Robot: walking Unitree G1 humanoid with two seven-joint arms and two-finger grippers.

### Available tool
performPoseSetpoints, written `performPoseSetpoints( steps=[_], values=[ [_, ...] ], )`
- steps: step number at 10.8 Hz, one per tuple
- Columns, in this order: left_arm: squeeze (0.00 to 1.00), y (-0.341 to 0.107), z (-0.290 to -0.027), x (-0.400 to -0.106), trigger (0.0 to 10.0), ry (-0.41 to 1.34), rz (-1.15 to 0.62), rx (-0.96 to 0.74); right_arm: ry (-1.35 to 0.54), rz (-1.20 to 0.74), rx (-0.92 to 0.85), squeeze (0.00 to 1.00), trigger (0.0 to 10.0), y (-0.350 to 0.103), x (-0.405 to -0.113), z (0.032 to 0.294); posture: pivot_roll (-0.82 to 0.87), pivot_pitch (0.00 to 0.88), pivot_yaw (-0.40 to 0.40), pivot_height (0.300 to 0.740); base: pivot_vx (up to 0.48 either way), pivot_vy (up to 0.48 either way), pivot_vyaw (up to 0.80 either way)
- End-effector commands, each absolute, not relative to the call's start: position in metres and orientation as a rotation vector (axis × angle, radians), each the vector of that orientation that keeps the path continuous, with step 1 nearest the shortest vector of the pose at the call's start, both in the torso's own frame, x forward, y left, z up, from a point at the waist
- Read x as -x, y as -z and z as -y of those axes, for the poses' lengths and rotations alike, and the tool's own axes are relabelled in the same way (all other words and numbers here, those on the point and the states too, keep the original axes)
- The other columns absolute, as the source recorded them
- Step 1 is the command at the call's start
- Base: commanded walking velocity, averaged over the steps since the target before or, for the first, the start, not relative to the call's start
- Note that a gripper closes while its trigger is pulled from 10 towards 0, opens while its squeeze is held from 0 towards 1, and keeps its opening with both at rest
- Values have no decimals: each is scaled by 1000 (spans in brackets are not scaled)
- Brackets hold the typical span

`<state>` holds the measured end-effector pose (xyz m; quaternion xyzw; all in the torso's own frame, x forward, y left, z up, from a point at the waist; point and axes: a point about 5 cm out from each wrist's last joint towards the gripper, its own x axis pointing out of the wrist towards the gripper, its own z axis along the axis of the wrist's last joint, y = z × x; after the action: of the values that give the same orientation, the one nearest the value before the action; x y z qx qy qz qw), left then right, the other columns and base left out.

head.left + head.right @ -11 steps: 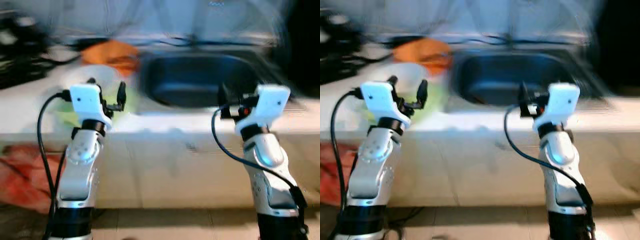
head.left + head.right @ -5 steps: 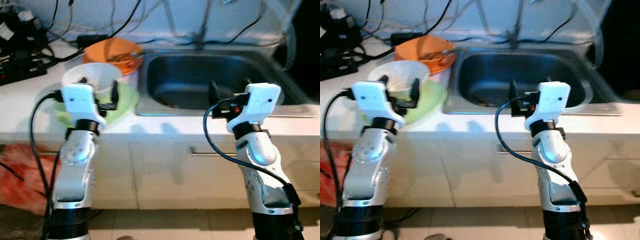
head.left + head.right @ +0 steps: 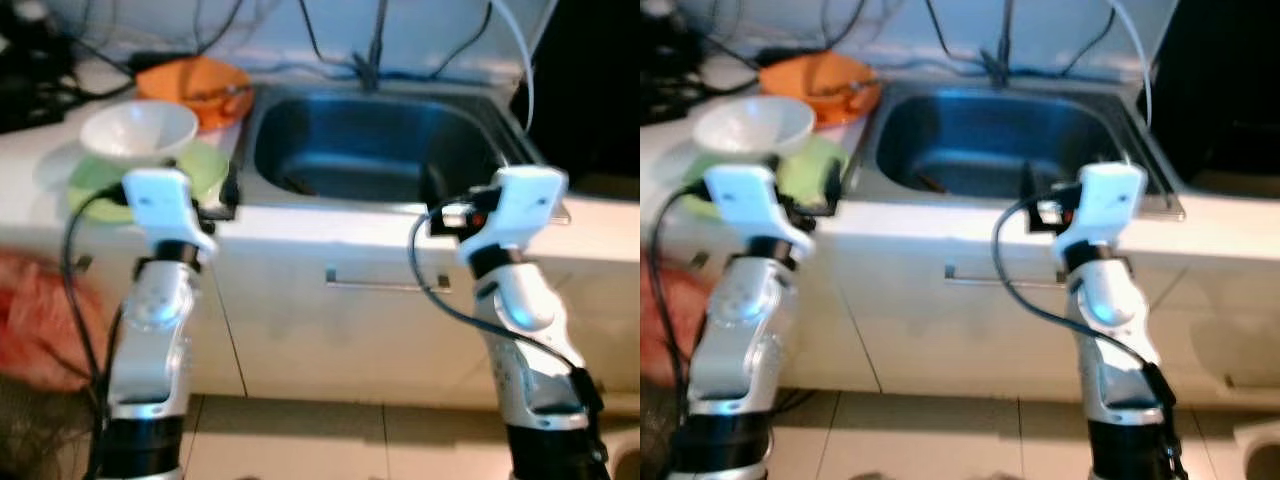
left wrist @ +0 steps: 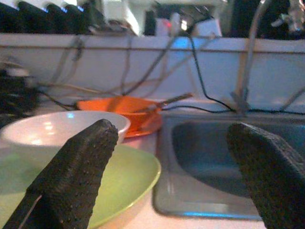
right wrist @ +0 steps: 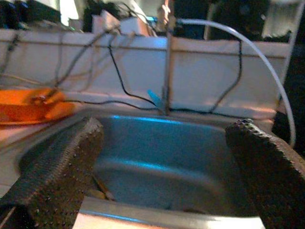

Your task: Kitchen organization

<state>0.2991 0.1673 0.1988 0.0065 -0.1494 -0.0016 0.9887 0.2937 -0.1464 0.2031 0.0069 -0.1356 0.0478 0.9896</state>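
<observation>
On the counter [image 3: 60,170] — white bowl [image 4: 57,131] on green plate [image 4: 119,176], just beyond the spread-fingered left hand [image 4: 167,167].

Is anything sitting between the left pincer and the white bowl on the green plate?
Nothing visible blocks it. The left pincer is open, level with the counter edge; ahead lies the round green plate with the white bowl on it. The orange bowl sits behind, the steel sink beside.

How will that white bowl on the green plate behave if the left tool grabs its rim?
The white bowl looks rigid and glossy, so probably slippery and breakable. It merely rests on the green plate, so it may slide or tip. The left tool is open, short of it.
</observation>
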Motion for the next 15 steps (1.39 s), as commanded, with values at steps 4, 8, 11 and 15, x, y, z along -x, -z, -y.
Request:
performPoseSetpoints(
  steps=[4, 8, 11, 15],
  values=[
    [0, -206, -166, -298, 10000, 16, 329, 7, -91, 273, -5, 0, 10000, -202, -292, 150, 74, 43, -13, 740, 163, 0, 0],
    [0, -209, -167, -298, 10000, 8, 341, -2, -104, 285, -5, 0, 10000, -204, -291, 148, 74, 40, -13, 740, 448, 0, 0],
    [0, -210, -168, -298, 10000, 3, 343, -5, -112, 284, 2, 0, 10000, -203, -290, 147, 75, 42, -10, 740, 425, 0, 0],
    [0, -212, -168, -297, 10000, -4, 356, 5, -113, 276, 4, 0, 10000, -199, -289, 147, 75, 49, -6, 740, 307, 187, 0]
  ],
)
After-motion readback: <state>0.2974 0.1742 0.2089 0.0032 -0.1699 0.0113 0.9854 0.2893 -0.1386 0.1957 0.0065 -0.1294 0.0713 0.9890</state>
